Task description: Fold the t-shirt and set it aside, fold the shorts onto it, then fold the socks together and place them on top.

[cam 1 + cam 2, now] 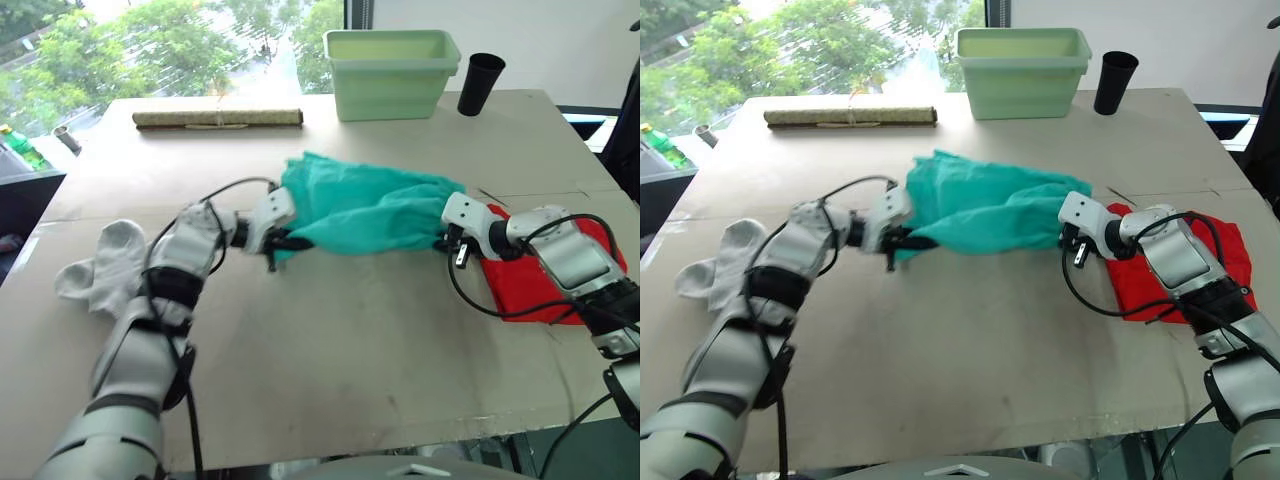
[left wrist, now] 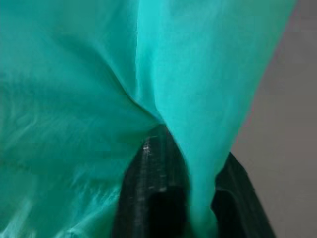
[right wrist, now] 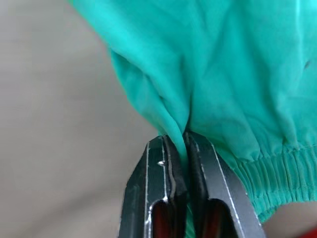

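Observation:
The teal shorts [image 1: 365, 208] hang bunched between my two grippers over the middle of the table. My left gripper [image 1: 284, 241] is shut on their left end, and teal cloth runs between its black fingers [image 2: 148, 188]. At their right end my right gripper [image 1: 447, 238] is shut on the cloth near the gathered waistband [image 3: 277, 171]. The red t-shirt [image 1: 530, 285] lies folded at the right edge, partly under my right arm. The grey-white socks [image 1: 100, 265] lie at the left edge beside my left arm.
At the back of the brown table [image 1: 350, 340] stand a pale green tub [image 1: 390, 72] and a black cup [image 1: 480, 83]. A rolled mat [image 1: 218, 118] lies at the back left.

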Robot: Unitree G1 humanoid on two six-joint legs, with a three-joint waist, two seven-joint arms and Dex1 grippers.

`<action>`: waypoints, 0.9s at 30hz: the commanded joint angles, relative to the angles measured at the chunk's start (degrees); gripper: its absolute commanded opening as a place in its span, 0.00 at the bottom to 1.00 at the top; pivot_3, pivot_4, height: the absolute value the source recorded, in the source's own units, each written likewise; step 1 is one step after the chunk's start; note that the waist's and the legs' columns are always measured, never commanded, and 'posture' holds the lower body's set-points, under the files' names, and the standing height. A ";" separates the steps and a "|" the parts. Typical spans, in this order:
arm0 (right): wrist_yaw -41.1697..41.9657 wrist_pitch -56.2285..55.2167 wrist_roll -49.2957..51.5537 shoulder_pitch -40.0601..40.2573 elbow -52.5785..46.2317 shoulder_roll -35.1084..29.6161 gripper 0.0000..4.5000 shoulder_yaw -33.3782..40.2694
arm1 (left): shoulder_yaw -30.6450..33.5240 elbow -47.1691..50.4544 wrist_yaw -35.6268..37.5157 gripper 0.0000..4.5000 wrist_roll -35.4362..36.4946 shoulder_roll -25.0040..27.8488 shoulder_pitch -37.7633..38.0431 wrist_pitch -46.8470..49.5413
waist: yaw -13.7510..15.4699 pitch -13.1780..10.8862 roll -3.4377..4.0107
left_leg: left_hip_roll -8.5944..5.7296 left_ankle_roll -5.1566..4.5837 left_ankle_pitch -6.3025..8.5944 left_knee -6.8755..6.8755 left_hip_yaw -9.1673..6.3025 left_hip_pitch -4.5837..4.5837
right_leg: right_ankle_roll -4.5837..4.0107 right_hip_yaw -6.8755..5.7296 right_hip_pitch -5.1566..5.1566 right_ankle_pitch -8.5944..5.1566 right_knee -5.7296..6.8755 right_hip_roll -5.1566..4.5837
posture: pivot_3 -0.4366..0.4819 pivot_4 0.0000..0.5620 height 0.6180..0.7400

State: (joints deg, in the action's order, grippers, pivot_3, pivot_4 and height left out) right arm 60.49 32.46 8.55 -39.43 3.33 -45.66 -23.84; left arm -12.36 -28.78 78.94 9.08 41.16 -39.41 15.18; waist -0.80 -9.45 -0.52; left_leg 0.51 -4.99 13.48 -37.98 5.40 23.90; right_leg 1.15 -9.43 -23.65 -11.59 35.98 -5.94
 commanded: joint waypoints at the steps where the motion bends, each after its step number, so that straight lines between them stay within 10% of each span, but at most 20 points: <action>1: 5.12 2.84 2.33 2.13 -9.56 -4.77 0.00 3.12 | 5.63 19.60 -0.19 0.01 5.71 6.03 8.47 11.24 | -0.01 -0.01 0.01 | 0.00 -0.01 0.03 0.02 -0.03 -0.01 | -0.11 0.00 0.00 0.05 -0.01 0.00 | 0.48 0.27 0.89; 6: -0.49 -0.88 -1.88 8.55 -13.52 -7.07 0.00 5.77 | 14.74 41.04 -14.98 0.01 7.38 5.11 25.33 17.78 | 0.76 -0.03 0.09 | -0.02 0.33 0.28 0.07 -0.17 -0.03 | -0.13 -0.06 0.04 -0.05 -0.16 -0.05 | 0.48 0.27 0.89; 12: -5.45 -1.42 0.47 17.09 -17.78 -6.71 0.55 14.84 | 24.11 57.04 -24.64 0.55 21.83 -2.97 34.04 31.68 | 2.12 -0.06 0.10 | -0.06 0.36 0.31 -0.10 -0.20 -0.05 | 0.03 -0.07 0.12 -0.16 -0.10 -0.15 | 0.48 0.27 0.89; 16: -7.76 15.13 12.94 27.03 -32.13 -5.22 0.99 32.27 | 29.82 60.86 -23.05 0.98 32.65 0.54 32.69 38.60 | 2.73 -0.04 0.13 | -0.06 0.37 0.29 -0.11 -0.30 -0.02 | 0.05 -0.13 0.12 -0.14 -0.06 -0.12 | 0.48 0.27 0.89; 20: -15.25 37.83 30.35 36.52 -46.08 6.80 1.00 53.04 | 30.70 62.45 -18.19 0.99 42.50 5.85 28.33 41.12 | 3.18 0.02 0.10 | -0.05 0.38 0.30 -0.04 -0.50 0.05 | 0.03 -0.28 0.12 -0.16 -0.10 -0.05 | 0.48 0.27 0.89; 27: -41.36 48.00 33.59 39.60 -53.16 43.56 1.00 60.81 | 22.07 64.44 -19.42 0.99 44.23 4.41 27.28 39.07 | 2.45 0.12 0.61 | -0.07 0.19 0.43 0.16 -0.39 -0.10 | -0.16 -0.15 0.11 -0.28 -0.13 -0.03 | 0.48 0.27 0.89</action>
State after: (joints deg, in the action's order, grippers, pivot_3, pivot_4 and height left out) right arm 25.65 80.59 42.65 0.22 -47.21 -6.17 35.08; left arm 10.44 34.52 60.13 52.07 46.04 -10.90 55.64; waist 1.65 -9.33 0.10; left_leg 0.43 -4.77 13.89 -37.81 5.03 23.82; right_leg 0.99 -9.56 -23.54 -11.87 35.85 -5.96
